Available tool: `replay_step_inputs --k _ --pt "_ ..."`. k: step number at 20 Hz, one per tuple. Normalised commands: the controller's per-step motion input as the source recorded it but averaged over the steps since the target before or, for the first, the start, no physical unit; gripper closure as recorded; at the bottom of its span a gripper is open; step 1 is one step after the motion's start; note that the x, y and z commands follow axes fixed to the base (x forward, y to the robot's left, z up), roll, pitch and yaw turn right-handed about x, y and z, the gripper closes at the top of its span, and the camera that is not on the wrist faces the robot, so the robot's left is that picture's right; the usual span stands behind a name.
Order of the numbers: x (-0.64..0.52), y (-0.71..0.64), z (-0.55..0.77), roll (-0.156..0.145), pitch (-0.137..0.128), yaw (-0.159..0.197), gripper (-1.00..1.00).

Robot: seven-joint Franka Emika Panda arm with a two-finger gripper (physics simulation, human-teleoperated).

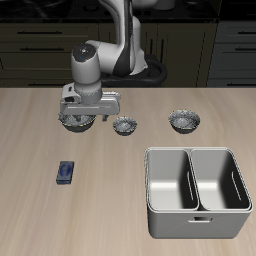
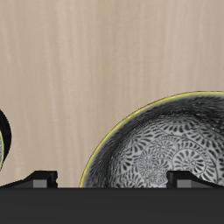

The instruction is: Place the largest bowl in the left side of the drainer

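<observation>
The largest bowl (image 1: 74,124), grey and speckled, sits on the table directly under my gripper (image 1: 80,112). In the wrist view the largest bowl (image 2: 166,149) shows its dark patterned inside and a yellowish rim. My gripper (image 2: 114,179) is open just above it. Its fingertips (image 2: 39,178) stand wide apart, one outside the rim and the other over the inside, with nothing held. The drainer (image 1: 150,185), a grey metal tub with two deep compartments, stands nearer the table's front edge, well away from the gripper.
The smallest bowl (image 1: 124,125) sits close beside the largest one, and its edge (image 2: 3,144) shows in the wrist view. The medium bowl (image 1: 183,122) lies farther along the same row. A small blue object (image 1: 66,172) lies nearer the front edge.
</observation>
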Motion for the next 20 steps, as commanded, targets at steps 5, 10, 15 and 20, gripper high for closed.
replay_step_inputs --k 5,10,15,20 --pt "0.01 -0.03 -0.12 0.004 0.012 -0.002 1.00" --pt "0.01 0.00 -0.02 0.010 0.000 -0.002 1.00" --pt "0.04 0.08 0.07 0.023 -0.017 -0.003 1.00" --pt "0.04 0.06 0.07 0.010 -0.011 0.000 1.00"
